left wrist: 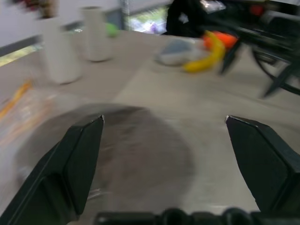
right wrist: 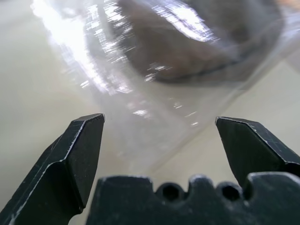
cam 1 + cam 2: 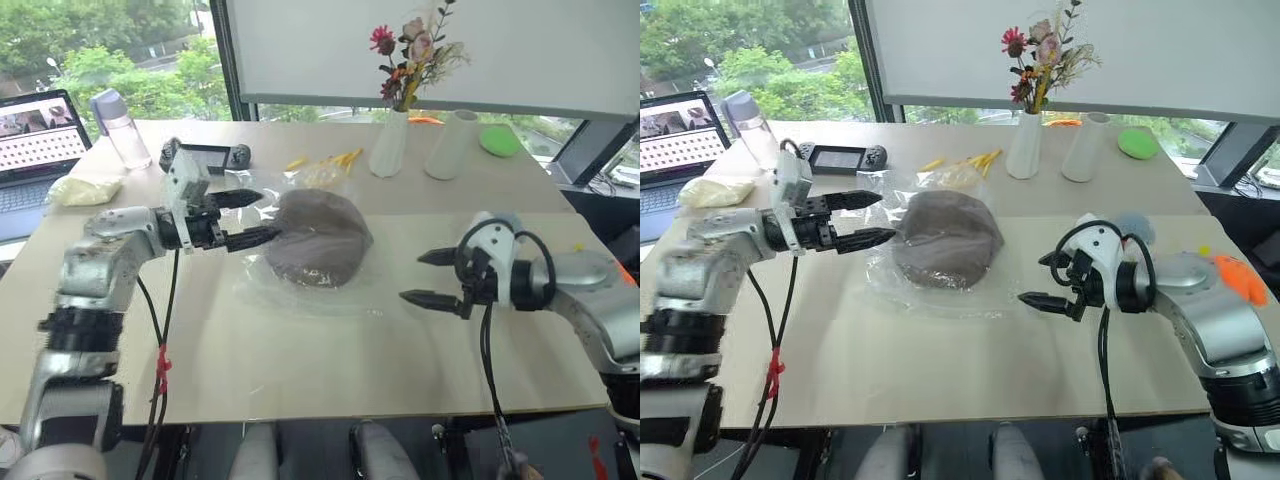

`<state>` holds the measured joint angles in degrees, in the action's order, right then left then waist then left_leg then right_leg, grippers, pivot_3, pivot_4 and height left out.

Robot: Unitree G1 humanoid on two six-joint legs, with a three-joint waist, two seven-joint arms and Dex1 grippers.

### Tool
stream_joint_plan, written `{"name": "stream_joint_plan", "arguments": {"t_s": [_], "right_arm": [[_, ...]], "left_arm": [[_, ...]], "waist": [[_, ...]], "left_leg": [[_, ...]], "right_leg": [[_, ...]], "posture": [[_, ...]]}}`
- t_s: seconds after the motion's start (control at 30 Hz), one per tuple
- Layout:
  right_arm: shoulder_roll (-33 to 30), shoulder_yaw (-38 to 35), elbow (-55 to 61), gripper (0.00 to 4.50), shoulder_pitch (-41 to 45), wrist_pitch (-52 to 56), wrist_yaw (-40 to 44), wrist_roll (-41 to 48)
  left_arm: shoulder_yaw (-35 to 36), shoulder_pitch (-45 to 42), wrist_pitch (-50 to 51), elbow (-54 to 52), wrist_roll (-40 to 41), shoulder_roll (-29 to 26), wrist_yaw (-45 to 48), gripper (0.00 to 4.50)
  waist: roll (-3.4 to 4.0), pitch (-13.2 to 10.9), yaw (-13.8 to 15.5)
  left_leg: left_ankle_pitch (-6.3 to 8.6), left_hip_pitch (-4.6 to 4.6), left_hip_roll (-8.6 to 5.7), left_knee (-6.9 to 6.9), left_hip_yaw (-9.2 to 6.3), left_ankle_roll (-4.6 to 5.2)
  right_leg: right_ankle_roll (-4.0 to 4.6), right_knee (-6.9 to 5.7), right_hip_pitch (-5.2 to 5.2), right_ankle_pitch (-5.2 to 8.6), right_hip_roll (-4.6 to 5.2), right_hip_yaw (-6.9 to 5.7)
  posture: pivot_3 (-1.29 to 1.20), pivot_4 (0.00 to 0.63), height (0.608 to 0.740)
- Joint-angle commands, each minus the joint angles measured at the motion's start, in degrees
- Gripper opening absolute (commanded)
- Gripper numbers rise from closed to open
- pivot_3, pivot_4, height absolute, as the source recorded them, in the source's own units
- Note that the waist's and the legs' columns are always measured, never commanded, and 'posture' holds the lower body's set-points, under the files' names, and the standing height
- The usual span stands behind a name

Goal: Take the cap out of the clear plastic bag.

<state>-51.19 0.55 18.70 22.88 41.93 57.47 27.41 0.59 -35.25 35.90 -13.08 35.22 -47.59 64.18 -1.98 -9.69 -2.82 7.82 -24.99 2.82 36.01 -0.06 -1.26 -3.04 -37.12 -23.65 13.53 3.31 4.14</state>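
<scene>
Brown, the cap [image 3: 318, 240] lay inside the clear plastic bag [image 3: 262, 205] mid-worktop [image 3: 300, 370]. Our left pincer [image 3: 247, 218] and right pincer [image 3: 426, 277] flanked it, both wide and empty. We judged slippery film might drag cap and bag together.

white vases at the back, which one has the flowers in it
The left vase, nearer the yellow-contents bag, holds the flowers. The other white vase, beside the green object, shows nothing rising from it.
</scene>
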Motion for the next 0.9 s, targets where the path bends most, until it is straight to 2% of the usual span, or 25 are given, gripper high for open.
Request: {"name": "stream_joint_plan", "arguments": {"t_s": [0.03, 0.07, 0.17, 0.23, 0.4, 0.7, 0.9], "right_arm": [[0.0, -0.8, 1.4, 4.5, 0.8, 0.0, 0.1, 0.8], [0.0, -0.9, 1.6, 4.5, 0.5, -0.1, -0.1, 0.8], [0.2, -1.4, 2.6, 4.5, -0.7, 0.1, -1.1, 1.0], [0.4, -2.0, 3.3, 4.5, -1.5, 0.3, -2.1, 1.2], [1.0, -3.4, 4.8, 4.5, -3.3, 0.9, -4.5, 1.9], [1.1, -4.8, 6.0, 4.5, -5.1, 1.1, -7.4, 1.6], [1.4, -5.0, 6.4, 4.5, -5.6, 1.2, -8.6, 1.7]], "left_arm": [[-4.1, 2.9, 0.4, -7.4, -2.2, -3.1, 2.3, 4.46], [-6.1, 3.8, -1.9, -8.1, -5.0, -4.8, 3.9, 4.46], [-12.2, 5.8, -10.4, -7.2, -14.2, -8.8, 7.8, 4.46], [-14.2, 5.5, -15.4, -4.3, -18.7, -8.3, 7.2, 4.46], [-17.0, 0.6, -19.2, 2.8, -23.6, -1.7, 4.7, 4.46], [-19.9, -3.0, -30.7, 12.9, -32.1, 4.6, 4.0, 4.46], [-20.1, -3.7, -36.1, 15.7, -33.9, 9.3, 2.3, 4.46]], "waist": [[0.02, 0.0, 0.1], [0.02, 0.0, 0.2], [0.02, 0.0, 0.2], [0.02, 0.0, 0.4], [0.01, 0.0, 1.6], [0.01, 0.0, 1.9], [0.01, 0.0, 2.0]], "left_leg": [[0.0, 0.42, 0.0, -0.03, 0.0, 0.0], [0.01, 0.63, 0.01, -0.07, 0.0, -0.01], [0.1, 0.74, 0.02, -0.12, 0.03, -0.16], [0.09, 0.7, 0.02, -0.12, 0.04, -0.14], [0.02, 0.37, 0.01, -0.12, 0.04, 0.0], [0.03, -0.06, -0.01, -0.08, 0.04, 0.05], [0.03, -0.31, -0.02, -0.05, 0.05, 0.05]], "right_leg": [[0.12, 0.01, 0.33, 0.16, 0.0, -0.02], [0.45, 0.02, 0.5, 0.36, 0.0, -0.03], [0.54, 0.02, 0.5, 0.37, 0.01, -0.01], [0.56, 0.04, 0.49, 0.38, 0.03, -0.02], [0.51, 0.12, 0.31, 0.4, 0.03, -0.04], [0.36, 0.09, -0.09, 0.35, 0.02, -0.02], [0.1, 0.04, -0.39, 0.18, 0.02, -0.01]], "posture": [[0.0, 0.15, 0.74], [0.0, 0.15, 0.74], [0.0, 0.15, 0.74], [0.0, 0.15, 0.74], [0.0, 0.15, 0.74], [0.0, 0.15, 0.74], [0.0, 0.15, 0.74]]}}
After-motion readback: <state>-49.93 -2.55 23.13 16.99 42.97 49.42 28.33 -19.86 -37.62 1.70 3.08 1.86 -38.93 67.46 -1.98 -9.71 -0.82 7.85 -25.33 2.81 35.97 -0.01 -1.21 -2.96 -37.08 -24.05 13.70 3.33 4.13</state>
